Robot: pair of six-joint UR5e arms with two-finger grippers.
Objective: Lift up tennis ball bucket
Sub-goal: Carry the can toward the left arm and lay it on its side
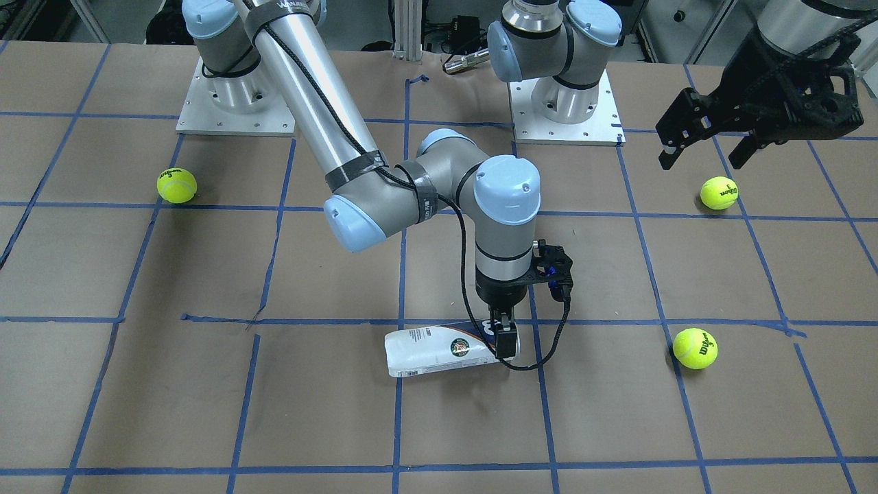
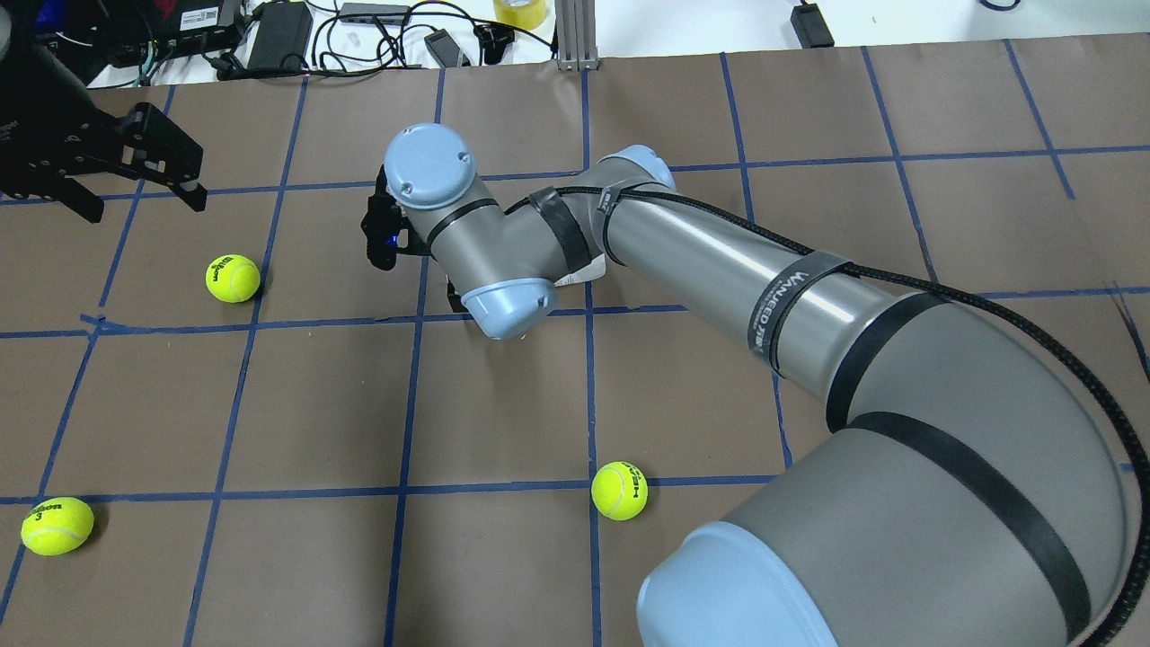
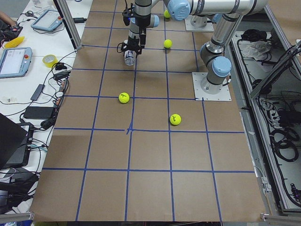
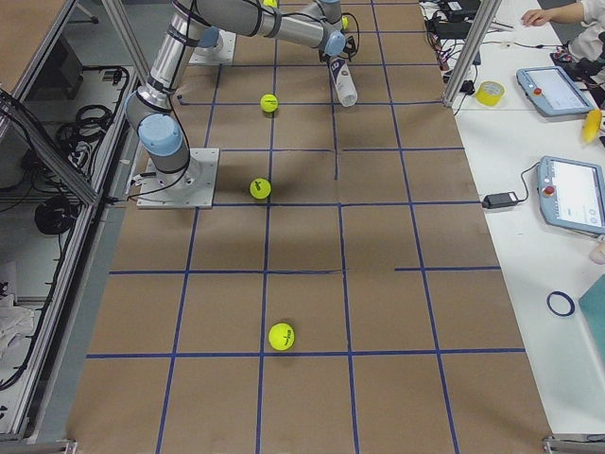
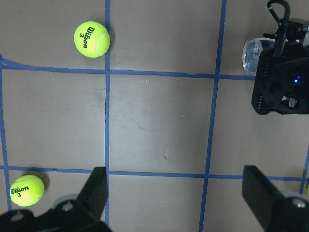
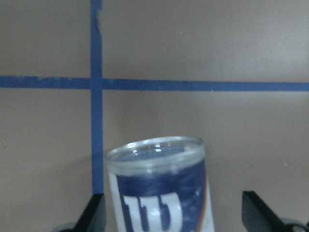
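Silver-tubed right arm with grey joints, pale-blue caps, black tape bands and a braided black cable.

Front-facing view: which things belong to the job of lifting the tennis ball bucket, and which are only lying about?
Belong to the job:
tennis ball bucket, lying on its side
right gripper, open, astride its navy end

Lying about:
three tennis balls, loose on the table
left gripper, open, idle in the air
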